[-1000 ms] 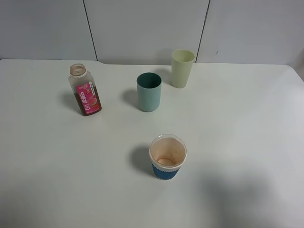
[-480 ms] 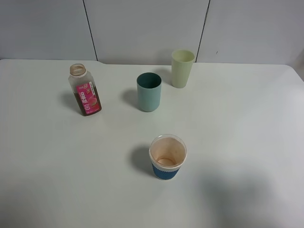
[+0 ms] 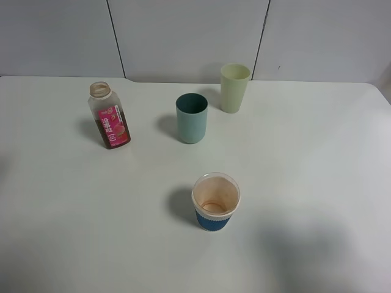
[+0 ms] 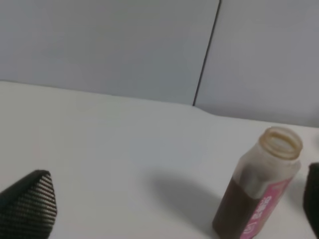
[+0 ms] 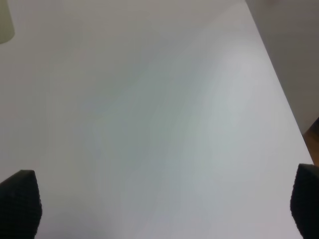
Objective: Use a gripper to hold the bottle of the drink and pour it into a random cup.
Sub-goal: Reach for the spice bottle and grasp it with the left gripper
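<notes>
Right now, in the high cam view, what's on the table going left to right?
bottle → teal cup → paper cup → yellow-green cup

in the wrist views, bottle (image 4: 256,194): base cut off, label print blurred | pale cup (image 5: 5,22): mostly cut off | left jaws, right jaws: only tips show

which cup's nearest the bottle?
The teal cup. The pale yellow-green cup and the blue-sleeved paper cup both stand farther from the bottle.
</notes>
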`<state>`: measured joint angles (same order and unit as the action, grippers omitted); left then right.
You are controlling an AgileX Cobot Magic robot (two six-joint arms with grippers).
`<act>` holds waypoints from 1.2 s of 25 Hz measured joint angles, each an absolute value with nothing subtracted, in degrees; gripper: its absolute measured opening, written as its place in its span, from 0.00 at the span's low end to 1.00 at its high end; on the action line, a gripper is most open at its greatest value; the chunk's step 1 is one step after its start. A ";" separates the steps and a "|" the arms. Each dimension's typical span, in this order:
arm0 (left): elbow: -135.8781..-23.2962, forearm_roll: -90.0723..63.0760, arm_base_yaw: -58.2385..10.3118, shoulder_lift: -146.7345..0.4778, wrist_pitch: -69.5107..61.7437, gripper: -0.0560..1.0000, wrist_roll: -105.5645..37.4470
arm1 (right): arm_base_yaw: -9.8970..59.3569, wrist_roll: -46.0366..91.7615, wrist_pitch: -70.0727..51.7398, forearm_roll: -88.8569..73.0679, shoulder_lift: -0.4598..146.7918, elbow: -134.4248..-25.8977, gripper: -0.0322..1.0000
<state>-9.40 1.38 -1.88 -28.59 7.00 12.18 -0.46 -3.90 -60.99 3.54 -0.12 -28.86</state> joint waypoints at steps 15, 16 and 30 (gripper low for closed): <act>-7.81 2.75 -1.88 -44.41 17.70 0.98 12.18 | -0.46 -3.90 -60.99 3.54 -0.12 -28.86 1.00; -7.81 3.44 -1.88 -46.05 18.38 0.98 12.18 | -0.46 -3.90 -60.99 3.54 -0.12 -28.86 1.00; -3.81 13.69 -1.88 -73.47 49.75 0.96 10.87 | -0.46 -3.90 -60.99 3.54 -0.12 -28.86 1.00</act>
<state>-3.81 13.69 -1.88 -73.47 49.75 10.87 -0.46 -3.90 -60.99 3.54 -0.12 -28.86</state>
